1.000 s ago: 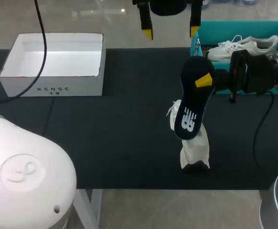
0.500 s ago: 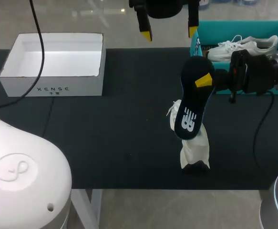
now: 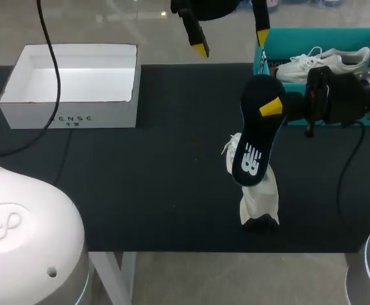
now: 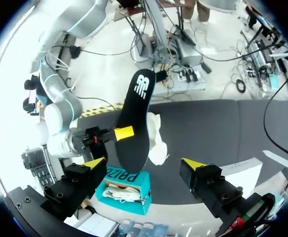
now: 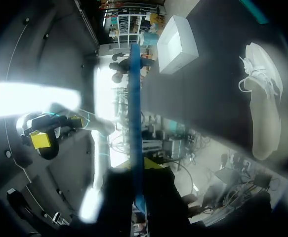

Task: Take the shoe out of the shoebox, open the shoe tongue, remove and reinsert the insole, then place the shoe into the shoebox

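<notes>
Right fingers (image 3: 271, 107) pinch one insole (image 3: 256, 136) above one shoe (image 3: 261, 197); left fingers (image 3: 202, 49) spread wide.

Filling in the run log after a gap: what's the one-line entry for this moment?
step: insole out | right gripper: shut on insole, held near shoe | left gripper: open, empty | shoe: on table | shoebox: holds another shoe

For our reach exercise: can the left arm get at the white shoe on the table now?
Probably, from the side: the left gripper is open and empty, but the insole in the right gripper hangs over part of the shoe.
</notes>
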You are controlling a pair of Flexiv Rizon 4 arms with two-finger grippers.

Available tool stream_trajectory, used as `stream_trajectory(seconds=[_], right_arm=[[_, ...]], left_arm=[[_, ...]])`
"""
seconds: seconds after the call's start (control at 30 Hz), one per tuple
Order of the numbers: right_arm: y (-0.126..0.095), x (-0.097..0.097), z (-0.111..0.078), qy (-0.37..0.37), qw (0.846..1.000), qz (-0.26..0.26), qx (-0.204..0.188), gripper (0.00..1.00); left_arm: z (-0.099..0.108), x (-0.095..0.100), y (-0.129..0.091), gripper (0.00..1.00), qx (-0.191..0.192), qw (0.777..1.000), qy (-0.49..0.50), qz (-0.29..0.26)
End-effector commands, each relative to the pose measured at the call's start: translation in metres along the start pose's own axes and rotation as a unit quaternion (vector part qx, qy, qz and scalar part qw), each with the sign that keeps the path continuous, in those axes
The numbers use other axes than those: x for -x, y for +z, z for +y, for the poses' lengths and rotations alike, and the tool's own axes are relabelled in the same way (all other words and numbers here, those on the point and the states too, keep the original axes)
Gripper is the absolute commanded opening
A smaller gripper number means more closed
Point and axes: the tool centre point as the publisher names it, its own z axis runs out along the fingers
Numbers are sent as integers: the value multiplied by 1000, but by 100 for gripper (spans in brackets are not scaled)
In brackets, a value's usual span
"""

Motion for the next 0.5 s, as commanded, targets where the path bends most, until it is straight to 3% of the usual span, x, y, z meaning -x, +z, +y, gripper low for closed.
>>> stream_trajectory(seconds=[0.03,0.27,0.5], right_arm=[[1,0,1,0,1000,0,0,0],[1,0,1,0,1000,0,0,0],[1,0,1,0,1000,0,0,0]], left_arm=[[-11,-40,10,100,-7,967,11,-254],[-15,-67,25,100,-33,907,27,-420],[-17,-81,39,100,-72,841,29,-535]])
